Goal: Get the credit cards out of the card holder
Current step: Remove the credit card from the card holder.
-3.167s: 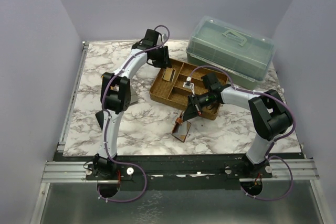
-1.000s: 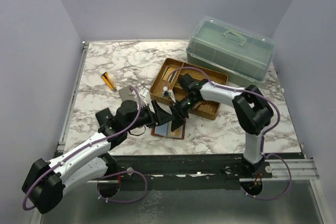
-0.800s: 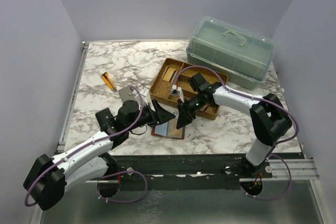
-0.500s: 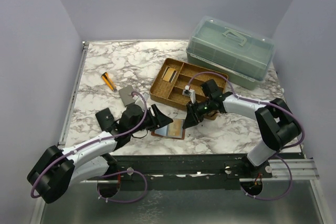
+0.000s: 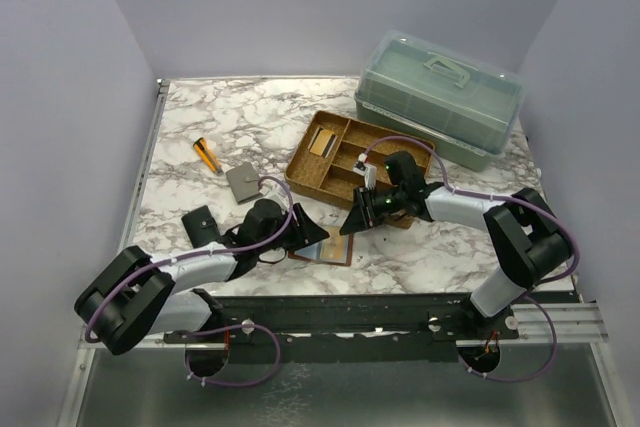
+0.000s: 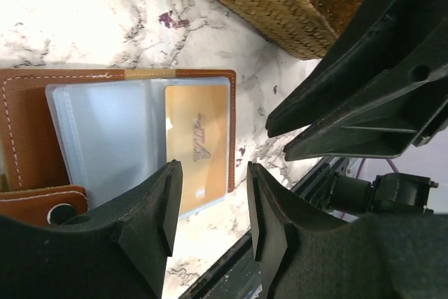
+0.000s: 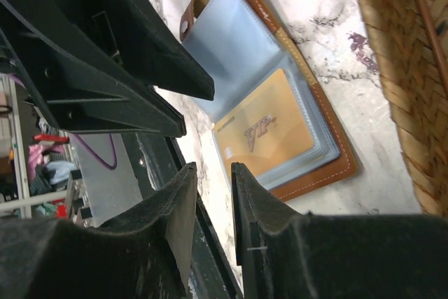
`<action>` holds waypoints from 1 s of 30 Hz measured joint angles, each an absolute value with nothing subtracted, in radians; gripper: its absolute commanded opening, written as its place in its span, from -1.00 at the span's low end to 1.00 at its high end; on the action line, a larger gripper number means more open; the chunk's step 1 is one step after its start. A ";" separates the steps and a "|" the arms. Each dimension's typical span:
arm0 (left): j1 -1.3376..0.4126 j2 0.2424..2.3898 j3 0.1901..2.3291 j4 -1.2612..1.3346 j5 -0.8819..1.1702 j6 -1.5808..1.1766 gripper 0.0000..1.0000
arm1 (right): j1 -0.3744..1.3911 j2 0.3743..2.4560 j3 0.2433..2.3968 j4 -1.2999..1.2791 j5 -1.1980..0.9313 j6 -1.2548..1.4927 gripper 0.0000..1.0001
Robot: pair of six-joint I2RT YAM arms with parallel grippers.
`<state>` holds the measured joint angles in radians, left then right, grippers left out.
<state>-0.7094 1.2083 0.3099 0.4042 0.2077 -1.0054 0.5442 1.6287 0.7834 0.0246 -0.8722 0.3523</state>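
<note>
The card holder lies open and flat on the marble near the front edge, its brown leather around clear sleeves. One gold credit card marked VIP sits in the top sleeve, also showing in the right wrist view as the credit card inside the card holder. My left gripper hovers low at the holder's left side, jaws open and empty. My right gripper is just right of the holder, its jaws parted by a narrow gap with nothing in it.
A wicker tray with compartments stands right behind the holder, close to both grippers. A lidded plastic box is at the back right. A grey wallet, a black wallet and an orange pen lie to the left.
The holder, earlier held upright by my right gripper, now lies open flat. My left arm came down from the tray to it, jaws widening. My right gripper opened a little.
</note>
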 measured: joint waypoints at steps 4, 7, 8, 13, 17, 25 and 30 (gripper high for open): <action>-0.709 1.257 0.310 0.424 0.208 -1.005 -0.06 | 0.544 1.629 0.763 0.053 -0.841 0.390 -0.31; -0.709 1.284 0.310 0.438 0.207 -1.002 -0.06 | 0.544 1.632 0.749 0.068 -0.807 0.414 -0.31; -0.709 1.293 0.310 0.444 0.207 -1.002 -0.07 | 0.544 1.635 0.746 0.071 -0.795 0.421 -0.31; -0.709 1.325 0.310 0.465 0.207 -1.000 -0.12 | 0.545 1.649 0.741 0.078 -0.749 0.455 -0.31; -0.709 1.337 0.303 0.485 0.208 -0.998 -0.18 | 0.550 1.653 0.737 0.087 -0.733 0.477 -0.31; -0.709 1.362 0.292 0.506 0.207 -0.999 -0.28 | 0.558 1.670 0.736 0.095 -0.714 0.501 -0.31; -0.709 1.385 0.286 0.527 0.207 -1.004 -0.37 | 0.564 1.670 0.730 0.107 -0.688 0.503 -0.31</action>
